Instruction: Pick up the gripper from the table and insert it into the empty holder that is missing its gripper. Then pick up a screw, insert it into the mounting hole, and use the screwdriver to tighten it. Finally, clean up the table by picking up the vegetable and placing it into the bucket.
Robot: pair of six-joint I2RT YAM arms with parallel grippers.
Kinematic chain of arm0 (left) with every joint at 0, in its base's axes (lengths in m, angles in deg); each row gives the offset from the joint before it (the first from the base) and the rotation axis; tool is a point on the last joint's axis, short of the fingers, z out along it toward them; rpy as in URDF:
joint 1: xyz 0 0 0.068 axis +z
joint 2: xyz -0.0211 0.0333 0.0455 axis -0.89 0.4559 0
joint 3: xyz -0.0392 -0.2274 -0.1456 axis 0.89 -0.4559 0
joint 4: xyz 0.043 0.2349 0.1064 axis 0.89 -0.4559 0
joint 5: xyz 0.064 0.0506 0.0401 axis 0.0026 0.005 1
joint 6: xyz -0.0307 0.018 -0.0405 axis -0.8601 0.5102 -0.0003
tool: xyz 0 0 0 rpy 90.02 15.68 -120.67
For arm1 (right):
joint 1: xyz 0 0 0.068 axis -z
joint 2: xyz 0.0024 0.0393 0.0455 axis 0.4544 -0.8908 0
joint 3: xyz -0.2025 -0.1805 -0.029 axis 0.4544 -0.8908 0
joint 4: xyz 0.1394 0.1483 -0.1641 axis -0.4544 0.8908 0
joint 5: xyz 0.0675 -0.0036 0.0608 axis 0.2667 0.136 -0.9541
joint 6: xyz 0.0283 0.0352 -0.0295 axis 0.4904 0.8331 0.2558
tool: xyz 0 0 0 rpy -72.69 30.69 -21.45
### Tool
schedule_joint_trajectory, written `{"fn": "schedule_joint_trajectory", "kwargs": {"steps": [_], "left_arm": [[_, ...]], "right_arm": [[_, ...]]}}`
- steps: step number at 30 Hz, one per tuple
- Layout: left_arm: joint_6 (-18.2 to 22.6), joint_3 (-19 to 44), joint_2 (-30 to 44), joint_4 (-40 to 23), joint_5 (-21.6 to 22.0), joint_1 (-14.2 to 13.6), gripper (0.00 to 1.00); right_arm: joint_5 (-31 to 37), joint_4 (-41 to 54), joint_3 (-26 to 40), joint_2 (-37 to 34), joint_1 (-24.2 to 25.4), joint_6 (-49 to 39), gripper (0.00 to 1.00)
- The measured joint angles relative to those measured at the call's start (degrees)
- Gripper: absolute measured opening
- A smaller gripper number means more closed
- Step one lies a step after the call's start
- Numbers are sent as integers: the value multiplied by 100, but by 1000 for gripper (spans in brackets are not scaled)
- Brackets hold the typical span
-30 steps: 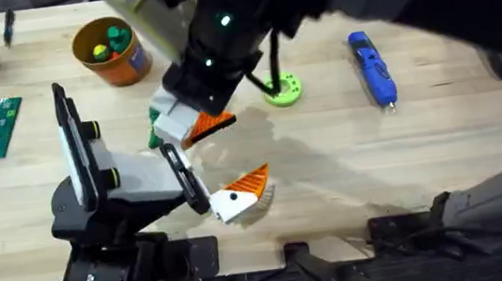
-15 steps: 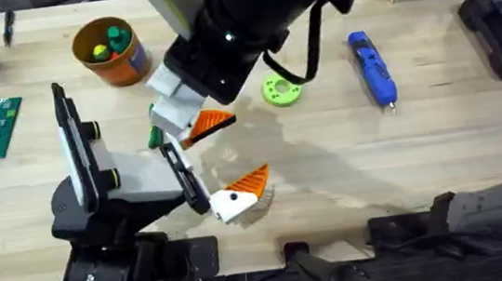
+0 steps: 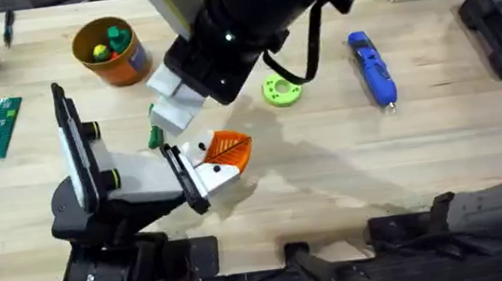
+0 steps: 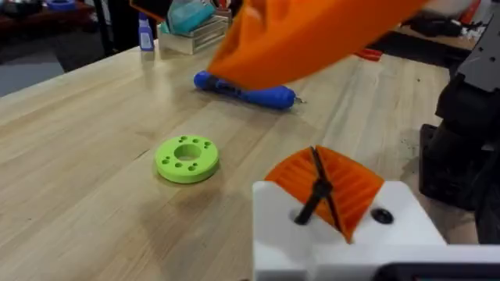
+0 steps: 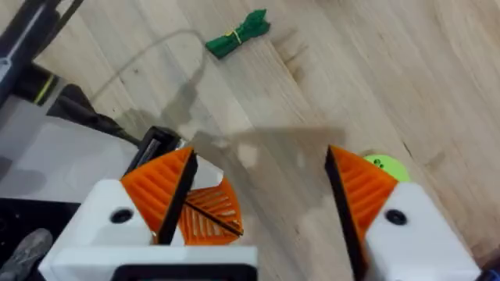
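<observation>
Near the table's far left corner sits one bucket (image 3: 111,50), holding small green and yellow pieces. One screwdriver (image 3: 372,68) lies far right, one green ring (image 3: 281,90) mid-table, one vegetable (image 5: 237,34) beside the left arm. Right gripper (image 5: 258,195) hangs wide open, empty. Left gripper (image 3: 220,158): opening indeterminate.

1. The desk (image 3: 438,139) is showing pale, smooth wood with visible grain.
2. The screwdriver (image 3: 371,68) is looking like glossy blue plastic.
3. The green ring (image 4: 187,158) is appearing as matt plastic.
4. The right gripper (image 5: 258,195) is wearing ribbed orange pads (image 5: 361,187) on smooth white plastic.
</observation>
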Motion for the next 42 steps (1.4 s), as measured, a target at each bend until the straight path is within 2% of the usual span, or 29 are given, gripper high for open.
{"fn": "schedule_joint_trajectory", "kwargs": {"steps": [10, 20, 24, 28, 31, 36, 42], "left_arm": [[2, 0, 1, 0, 0, 0, 1], [2, 0, 2, 0, 0, 0, 1], [2, 0, 0, 0, 2, 0, 1], [2, 0, 1, 0, 20, 0, 1], [2, 0, 2, 0, 22, 0, 1], [2, 0, 1, 0, 24, 0, 1], [2, 0, 1, 0, 26, 0, 1]], "right_arm": [[-21, 261, 0, 32, 161, 64, 994], [183, 1586, -24, 532, 1445, 681, 994], [472, 1624, -473, 673, 1725, 947, 994], [584, 1379, -1253, 948, 2082, 1082, 993], [601, 1272, -1797, 1300, 2554, 1110, 993], [438, 881, -2513, 1883, 3656, 926, 994], [210, 422, -2954, 1806, 4907, 222, 994]]}}
